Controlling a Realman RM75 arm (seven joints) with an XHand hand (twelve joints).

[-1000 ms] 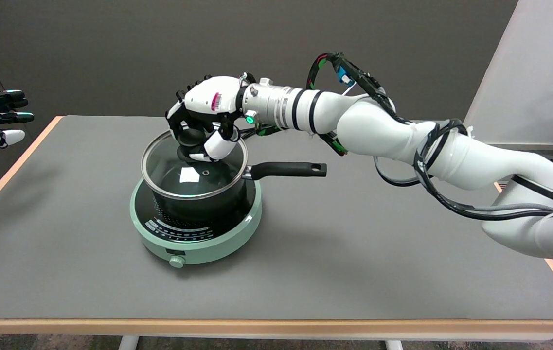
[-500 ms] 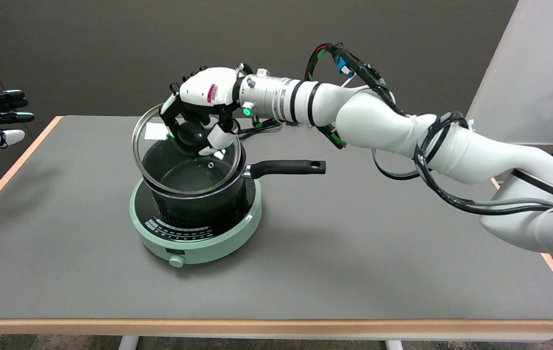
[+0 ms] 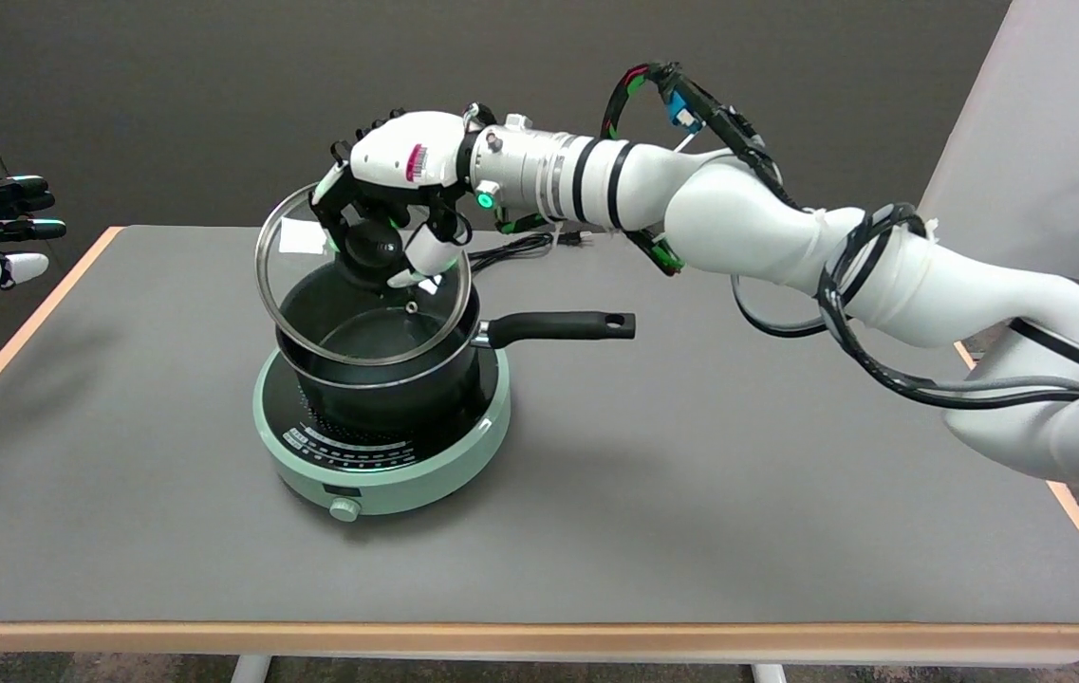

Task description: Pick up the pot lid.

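Pot lid (image 3: 311, 313): round clear glass disc with a thin metal rim band, black knob (image 3: 370, 249) at centre, small vent hole visible through the glass near the right side, bright white reflection patch on the upper left of the glass. It is off the pot, held in the air just above it and a bit toward the far left of the pot mouth. Lid is tilted, not level: far-left edge is high, near-right edge is low and sits close over the pot's rim; cannot tell if that low edge touches the rim. Top face and knob point up and toward the right arm's side. Being a disc, it has no long axis.

Right hand (image 3: 387, 204) comes in from the right, palm down, fingers (image 3: 330, 204) curled around the knob from above, thumb (image 3: 425, 254) wrapped under on the near-right side. Grasp is closed firmly on the knob.

Pot (image 3: 378, 389): black, open mouth partly seen through the glass, straight black handle (image 3: 558, 326) pointing right, roughly parallel to the table's near edge. It sits centred on a round mint-green induction cooker (image 3: 387, 470) with a knob on its front.

Cooker stands on the grey table (image 3: 691, 493), left of the middle. Black cable (image 3: 511, 249) lies on the table behind the pot.
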